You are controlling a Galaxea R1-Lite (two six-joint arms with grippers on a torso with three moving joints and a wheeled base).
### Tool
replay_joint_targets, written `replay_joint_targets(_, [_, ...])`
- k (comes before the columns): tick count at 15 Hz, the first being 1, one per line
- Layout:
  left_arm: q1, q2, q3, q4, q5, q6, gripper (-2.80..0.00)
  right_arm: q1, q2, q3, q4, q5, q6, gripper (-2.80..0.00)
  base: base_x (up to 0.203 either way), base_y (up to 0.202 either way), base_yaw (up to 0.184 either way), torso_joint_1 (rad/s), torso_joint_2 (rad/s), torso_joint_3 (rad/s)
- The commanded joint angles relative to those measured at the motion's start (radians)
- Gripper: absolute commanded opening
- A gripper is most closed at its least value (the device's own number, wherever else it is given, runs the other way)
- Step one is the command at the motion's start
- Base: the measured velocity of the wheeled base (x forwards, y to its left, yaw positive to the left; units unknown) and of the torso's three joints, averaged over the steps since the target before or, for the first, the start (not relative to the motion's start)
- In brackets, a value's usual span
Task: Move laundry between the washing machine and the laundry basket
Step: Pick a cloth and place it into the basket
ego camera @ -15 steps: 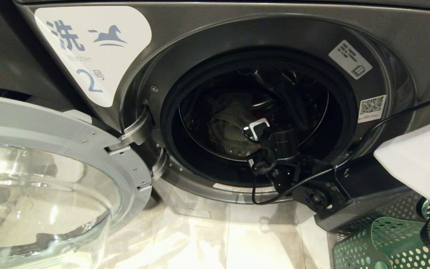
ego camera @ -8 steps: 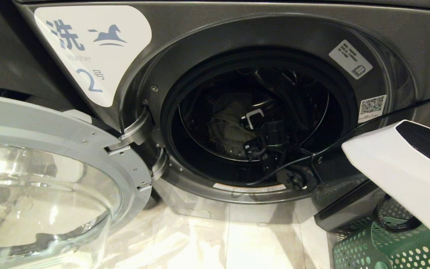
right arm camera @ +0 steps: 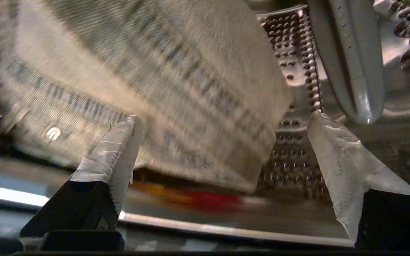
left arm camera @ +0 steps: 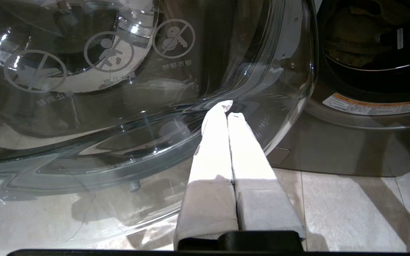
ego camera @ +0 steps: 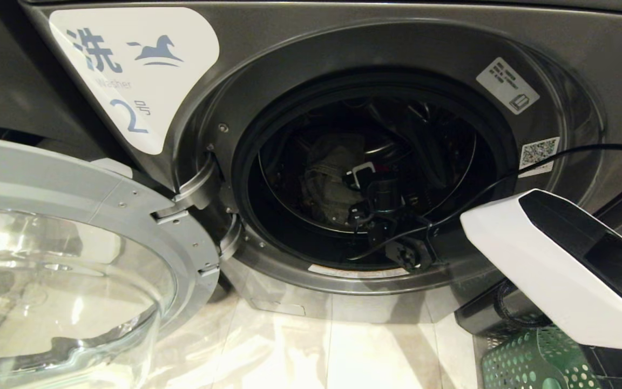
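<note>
**Head view: right arm pushes deeper into washer 2**

Head view shows the right gripper [ego camera: 362,175] now well inside the drum of the washing machine [ego camera: 300,48], the one whose white label [ego camera: 133,70] reads 2. Over the last second it has travelled from the drum's mouth further in, and the arm's white forearm shell [ego camera: 548,265] has swung across in front of the laundry basket [ego camera: 527,362], hiding most of its green perforated wall. The round glass door [ego camera: 73,259] hangs open at the left.

From the right wrist, the fingers [right arm camera: 112,153] stand spread wide with nothing between them yet. The grey-beige garment [right arm camera: 162,81] fills the space just ahead of them, lying against the perforated drum wall [right arm camera: 297,89]. A streak of orange and red cloth [right arm camera: 194,195] peeks out beneath it.

The left gripper [left arm camera: 228,110] is parked low beside the glass door, its pads pressed together on nothing.

Judging by this, the reach is nearly complete: the jaws have widened during the approach, and closing on the grey-beige cloth looks like the next step before carrying it out to the basket.
</note>
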Motion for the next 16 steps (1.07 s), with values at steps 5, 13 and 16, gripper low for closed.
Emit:
replay_joint_targets(5, [0.000,0.001,0.040,-0.001,0.000,0.000,-2.80,-0.032,0.156,-0.226,0.000,0.017,-0.077,0.00,0.000,0.000,0.000,0.000,0.00,0.000])
replay_joint_targets(13, [0.001,0.001,0.040,-0.001,0.000,0.000,-2.80,-0.053,0.192,-0.280,0.067,0.076,0.016,0.00,0.000,0.000,0.000,0.000,0.00,0.000])
replay_joint_targets(16, [0.000,0.001,0.040,-0.001,0.000,0.000,-2.80,-0.076,0.209,-0.288,0.111,0.081,0.116,0.00,0.000,0.000,0.000,0.000,0.00,0.000])
